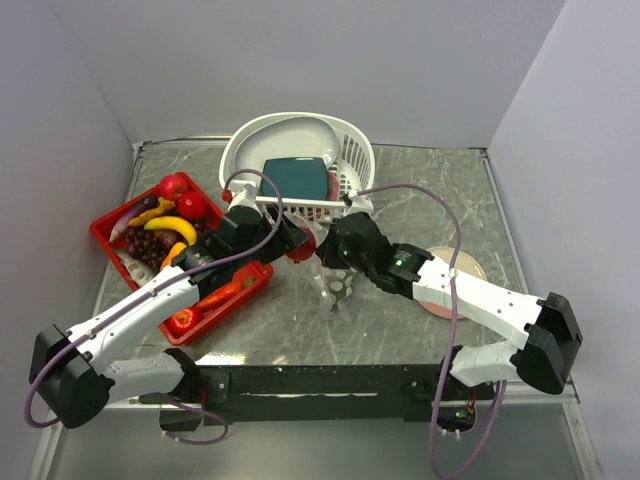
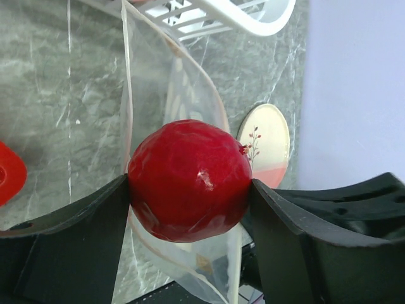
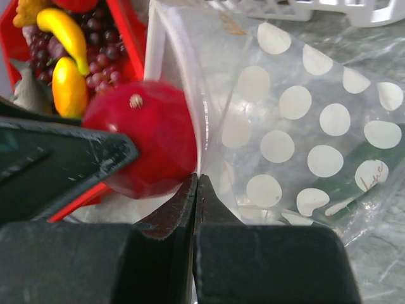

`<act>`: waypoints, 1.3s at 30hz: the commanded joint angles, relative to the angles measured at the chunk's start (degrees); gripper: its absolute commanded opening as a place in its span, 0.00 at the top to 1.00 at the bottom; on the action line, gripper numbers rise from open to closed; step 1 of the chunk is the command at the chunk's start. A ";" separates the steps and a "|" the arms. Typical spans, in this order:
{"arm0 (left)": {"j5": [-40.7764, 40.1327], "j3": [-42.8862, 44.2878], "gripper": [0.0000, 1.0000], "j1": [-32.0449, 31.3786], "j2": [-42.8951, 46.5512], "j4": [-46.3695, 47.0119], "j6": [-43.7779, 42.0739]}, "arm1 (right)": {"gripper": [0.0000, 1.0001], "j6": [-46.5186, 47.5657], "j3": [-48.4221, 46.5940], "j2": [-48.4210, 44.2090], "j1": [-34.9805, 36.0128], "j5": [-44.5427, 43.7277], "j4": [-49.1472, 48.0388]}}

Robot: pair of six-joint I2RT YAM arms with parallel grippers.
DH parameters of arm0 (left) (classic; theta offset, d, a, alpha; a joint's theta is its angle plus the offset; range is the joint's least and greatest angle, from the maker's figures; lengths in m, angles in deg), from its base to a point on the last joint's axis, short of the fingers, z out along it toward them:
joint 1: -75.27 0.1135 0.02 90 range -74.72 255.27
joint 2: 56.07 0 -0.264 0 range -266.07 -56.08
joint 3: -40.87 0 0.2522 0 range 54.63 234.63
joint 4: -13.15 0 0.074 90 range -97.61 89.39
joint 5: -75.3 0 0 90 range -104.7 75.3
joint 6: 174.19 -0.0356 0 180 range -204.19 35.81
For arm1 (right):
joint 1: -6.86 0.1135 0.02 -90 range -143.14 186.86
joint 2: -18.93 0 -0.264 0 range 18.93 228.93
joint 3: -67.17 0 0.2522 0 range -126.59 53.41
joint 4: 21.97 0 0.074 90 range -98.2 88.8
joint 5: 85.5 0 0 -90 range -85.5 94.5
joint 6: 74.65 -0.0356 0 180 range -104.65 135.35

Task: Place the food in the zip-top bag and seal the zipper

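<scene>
My left gripper [image 2: 190,190] is shut on a red pomegranate [image 2: 190,179] and holds it at the open mouth of the zip-top bag [image 2: 190,88]. In the top view the pomegranate [image 1: 303,245] sits between the two grippers. My right gripper [image 3: 197,180] is shut on the bag's rim by the zipper strip [image 3: 159,57] and holds the spotted bag [image 3: 304,126] up; the pomegranate [image 3: 149,139] is just left of its fingers. More food lies in the red tray [image 1: 108,224]: tomatoes [image 1: 175,187], a banana [image 1: 170,226], grapes [image 1: 150,245], an orange piece [image 1: 220,295].
A white slotted basket [image 1: 352,150] with a teal block [image 1: 297,178] stands behind the grippers. A small round plate [image 1: 462,268] lies right of the bag, under my right arm. Walls close in the table on the left, back and right.
</scene>
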 commanded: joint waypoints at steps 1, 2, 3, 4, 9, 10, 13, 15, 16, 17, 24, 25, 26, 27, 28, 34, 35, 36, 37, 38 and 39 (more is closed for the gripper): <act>0.01 -0.02 0.55 -0.77 0.17 1.69 0.84 | 1.00 -1.07 -3.27 -4.21 0.29 -4.78 0.69; -0.25 0.16 0.54 -0.95 0.17 1.33 0.49 | 1.00 -1.07 -3.35 -5.08 0.29 -5.92 0.95; -0.26 0.77 0.54 -1.04 -0.18 0.72 0.14 | 1.00 -1.24 -3.44 -5.52 0.37 -6.36 1.13; -0.26 1.21 0.54 -1.38 -0.88 -0.50 -0.13 | 1.00 -0.98 -3.44 -5.79 0.38 -6.54 1.13; -0.78 4.28 0.36 -3.14 -3.25 -2.88 -1.80 | 1.00 -0.02 -3.79 -7.72 0.73 -7.42 1.13; -1.22 4.72 0.26 -4.02 -3.78 -3.24 -1.97 | 1.00 0.25 -4.06 -7.90 1.08 -7.60 1.65; -1.49 5.87 0.04 -5.51 -3.70 -1.84 -3.12 | 1.00 0.95 -3.97 -8.17 1.34 -8.04 2.36; -1.31 6.74 0.01 -5.78 -3.61 -1.04 -3.55 | 1.00 1.21 -3.71 -8.34 1.26 -8.47 2.62; -0.96 7.10 0.01 -5.70 -4.04 -1.13 -3.64 | 1.00 1.48 -3.27 -8.51 1.25 -8.74 2.63; -0.96 7.54 0.03 -5.78 -4.31 -1.22 -3.82 | 1.00 1.57 -3.09 -8.78 1.25 -8.91 2.80; -4.38 10.52 0.02 -5.78 -2.65 -4.98 -4.00 | 1.00 3.41 -2.57 -10.71 1.17 -12.86 6.04; -5.34 10.96 0.03 -5.70 -1.68 -5.69 -4.00 | 1.00 3.50 -2.48 -10.98 1.25 -13.48 6.49; -8.31 11.84 0.03 -5.69 -1.15 -6.66 -4.08 | 1.00 3.67 -2.39 -11.50 1.17 -13.49 6.58; -10.60 12.46 0.05 -5.43 -0.71 -8.06 -4.08 | 1.00 4.11 -1.95 -11.94 1.17 -12.96 6.32; -12.98 13.07 0.05 -5.00 0.16 -11.12 -4.08 | 1.00 4.20 -1.69 -12.38 1.17 -12.35 6.14; -25.56 16.24 0.01 7.73 0.61 -17.83 -7.06 | 1.00 5.96 -0.11 -14.14 1.08 -11.03 6.49; -26.53 17.11 0.01 9.93 0.18 -18.96 -7.51 | 1.00 6.22 0.24 -14.66 1.08 -11.11 6.23; -27.84 17.47 0.01 14.13 -0.96 -19.49 -8.38 | 1.00 6.83 0.77 -14.84 1.08 -10.94 6.14; -28.29 17.65 0.01 16.17 -1.49 -19.24 -9.17 | 1.00 7.10 0.86 -15.19 1.08 -10.76 6.14; -28.55 18.08 0.01 18.10 -2.02 -19.67 -9.36 | 1.00 7.45 1.04 -15.37 0.90 -10.59 6.14; -28.12 18.09 0.01 21.86 -2.98 -19.15 -10.05 | 1.00 8.06 1.39 -15.46 0.82 -10.33 6.05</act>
